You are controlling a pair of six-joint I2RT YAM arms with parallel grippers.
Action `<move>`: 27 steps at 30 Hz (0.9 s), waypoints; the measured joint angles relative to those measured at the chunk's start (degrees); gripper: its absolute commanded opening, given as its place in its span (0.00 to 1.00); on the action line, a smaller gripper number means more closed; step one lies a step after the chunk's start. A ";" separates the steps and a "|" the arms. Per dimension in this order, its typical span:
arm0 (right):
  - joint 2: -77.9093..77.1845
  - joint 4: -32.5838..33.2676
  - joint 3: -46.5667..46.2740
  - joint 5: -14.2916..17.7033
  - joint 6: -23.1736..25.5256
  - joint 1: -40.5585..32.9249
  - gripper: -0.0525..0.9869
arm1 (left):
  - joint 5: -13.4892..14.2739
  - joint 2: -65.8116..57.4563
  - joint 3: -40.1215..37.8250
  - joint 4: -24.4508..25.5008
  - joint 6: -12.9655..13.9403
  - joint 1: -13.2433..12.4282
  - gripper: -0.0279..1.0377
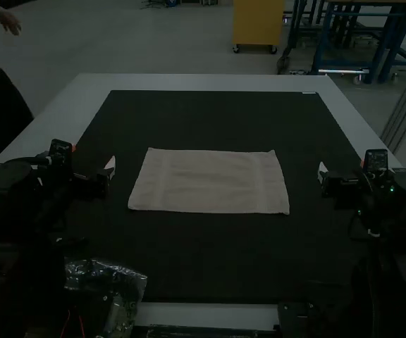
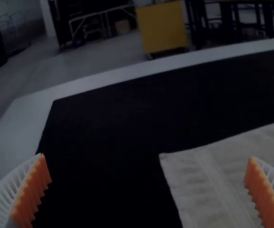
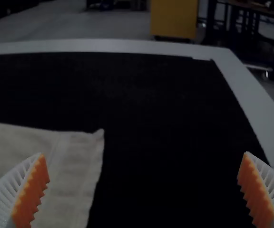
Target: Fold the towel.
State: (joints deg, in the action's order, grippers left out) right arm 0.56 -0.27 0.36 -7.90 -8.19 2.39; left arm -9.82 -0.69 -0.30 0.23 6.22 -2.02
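1. Your left gripper point(image 2: 147, 156) holds its fingers wide apart, nothing between them, just outside the towel's left end. The stance looks like readiness for a corner, with the jaws already spread for cloth.

2. Opposite, your right gripper point(image 3: 144, 154) mirrors it off the right end, fingers also well apart and gripping nothing. Flanking the cloth this way would let you take two corners at once and keep the edge level between them.

3. Between the pair, the towel point(image 1: 210, 182) lies flat near the middle of the mat point(image 1: 210, 253), long sides running across in front of you. Whether it is one layer or more, you cannot tell. Its far right corner puckers slightly, perhaps a handy pinch point.

4. The folding appears to be at its outset. A likely opening is to bring both grippers inward to the near corners, lift together and carry that edge to the far one; uneven lifting could skew the fold.

5. Around the towel, mat shows on every side: a strip between each gripper and its end of cloth, a broad band beyond the far edge, another on your side. That leaves room to approach and to lay the fold down.

6. Past the mat runs the pale table point(image 1: 203, 83); at the near left sits a plastic bag point(image 1: 129, 282), best avoided on a low sweep.
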 measured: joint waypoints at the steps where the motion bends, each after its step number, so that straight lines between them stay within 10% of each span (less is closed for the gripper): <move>1: 0.00 0.00 0.00 0.00 0.00 -0.02 0.93 | 0.00 0.00 0.00 0.00 0.00 0.00 0.93; 6: 0.00 -0.57 0.00 0.02 -1.81 -0.02 0.93 | 0.00 0.00 0.00 -0.92 0.11 -0.02 0.93; 16: 0.00 -14.29 -0.02 1.62 -20.15 -0.02 0.93 | 3.45 0.00 -0.02 -12.50 2.71 -2.89 0.93; 27: 5.29 -19.10 9.64 7.04 -17.88 0.09 0.92 | 4.04 -10.16 -12.15 -15.02 -0.63 -3.58 0.93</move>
State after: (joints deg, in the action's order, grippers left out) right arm 5.85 -19.38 10.00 -0.86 -26.06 2.48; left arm -5.78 -10.85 -12.45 -14.79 5.58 -5.61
